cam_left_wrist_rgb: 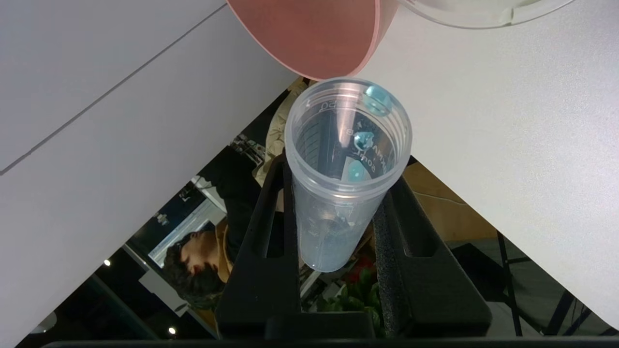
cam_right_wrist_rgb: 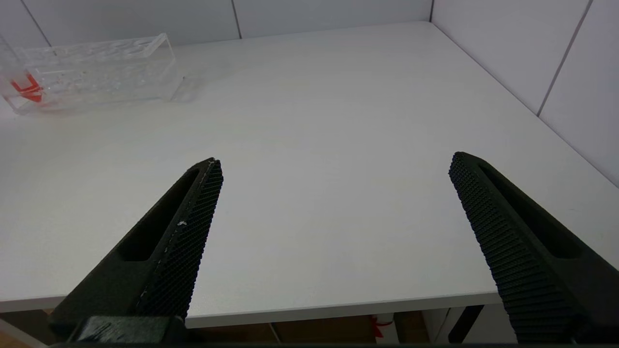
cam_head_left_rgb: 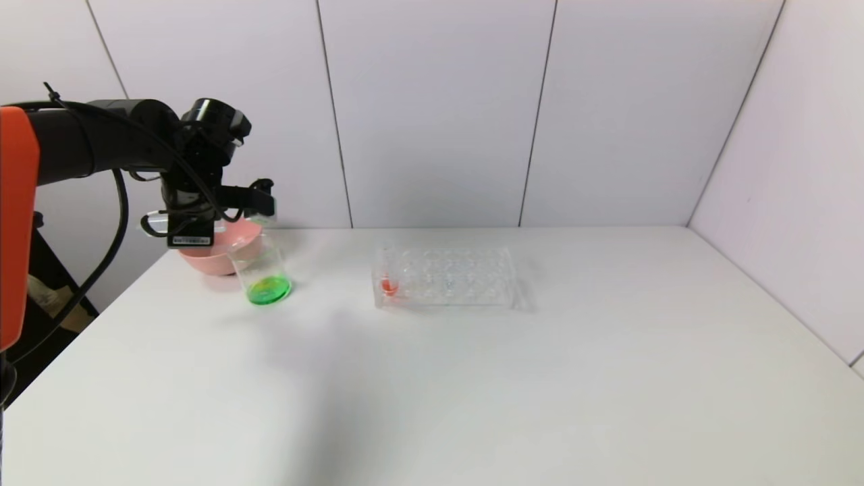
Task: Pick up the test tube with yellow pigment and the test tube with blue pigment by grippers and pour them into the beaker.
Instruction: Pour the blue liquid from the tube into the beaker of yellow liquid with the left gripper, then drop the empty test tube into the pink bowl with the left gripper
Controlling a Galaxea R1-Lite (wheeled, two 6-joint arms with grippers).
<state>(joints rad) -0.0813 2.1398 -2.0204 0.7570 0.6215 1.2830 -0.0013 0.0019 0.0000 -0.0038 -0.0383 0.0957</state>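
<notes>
On the far left, the left gripper [cam_head_left_rgb: 260, 200] is hanging in the air above the beaker [cam_head_left_rgb: 262, 271] and the pink bowl [cam_head_left_rgb: 214, 251], near the back left corner of the white table [cam_head_left_rgb: 472, 378]. Its two black fingers [cam_left_wrist_rgb: 265, 251] are squeezing the test tube with blue pigment [cam_left_wrist_rgb: 344, 169] between them. In the left wrist view the tube is held across the fingers, with its open mouth facing the wrist camera, just below the pink bowl's rim in the picture, and its round closed end pointing away beyond the fingers. A few small blue drops are sticking to the inside of the tube near the mouth. The beaker is standing upright just in front of the pink bowl, and it is holding green liquid at the bottom. Moving right, the clear rack [cam_head_left_rgb: 445, 277] is sitting near the middle of the table, well apart from the beaker, with a tube of red-orange liquid [cam_head_left_rgb: 389, 285] at its left end. Farther right, the right gripper [cam_right_wrist_rgb: 333, 203] is hanging over the table's near edge, spread wide and holding nothing
</notes>
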